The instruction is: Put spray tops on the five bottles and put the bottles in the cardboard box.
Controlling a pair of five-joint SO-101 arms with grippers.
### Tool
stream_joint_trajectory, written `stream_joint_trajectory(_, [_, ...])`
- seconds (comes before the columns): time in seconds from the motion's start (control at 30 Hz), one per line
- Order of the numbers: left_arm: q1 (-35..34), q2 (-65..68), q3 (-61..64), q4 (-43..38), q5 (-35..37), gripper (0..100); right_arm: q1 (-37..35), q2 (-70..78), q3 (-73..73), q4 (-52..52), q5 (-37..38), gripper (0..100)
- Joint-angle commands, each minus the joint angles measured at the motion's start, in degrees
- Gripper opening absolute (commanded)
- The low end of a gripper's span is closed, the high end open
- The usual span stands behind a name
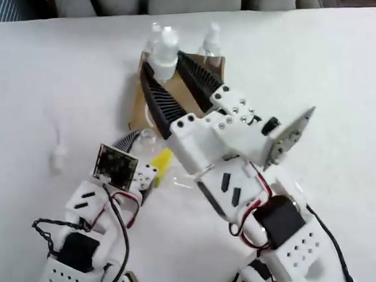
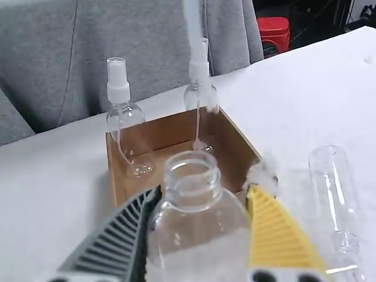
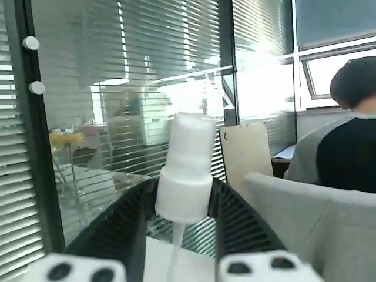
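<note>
The left gripper [image 2: 202, 198] sits low, its grey and yellow fingers clamped on a bottle [image 2: 197, 232]. The right gripper [image 1: 164, 62] extends farther forward, black fingers pinching a spray top [image 1: 165, 45].

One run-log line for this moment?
left end effector: holds uncapped clear plastic bottle | right end effector: holds white spray top | brown cardboard box: two capped bottles
</note>
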Motion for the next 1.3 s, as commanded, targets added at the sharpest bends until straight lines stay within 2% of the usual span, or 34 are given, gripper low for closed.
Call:
stream_joint_trajectory(0.0, [0.40,-0.84,-0.53,-1.67,-0.35,2,-0.48,0.13,0.26,-1.27,-2.73,1.5])
stream_joint_trajectory(0.57, [0.22,-0.84,-0.53,-1.67,-0.35,2,-0.48,0.57,7.38,-7.16,-3.16,1.5])
stream_joint_trajectory(1.03, [0.13,-0.84,-0.53,-1.67,-0.35,2,-0.84,0.04,18.02,-6.90,-3.25,1.5])
stream_joint_trajectory(1.27, [0.13,-0.84,-0.26,-1.67,-0.35,2,-3.74,0.04,20.92,-5.05,-2.81,1.5])
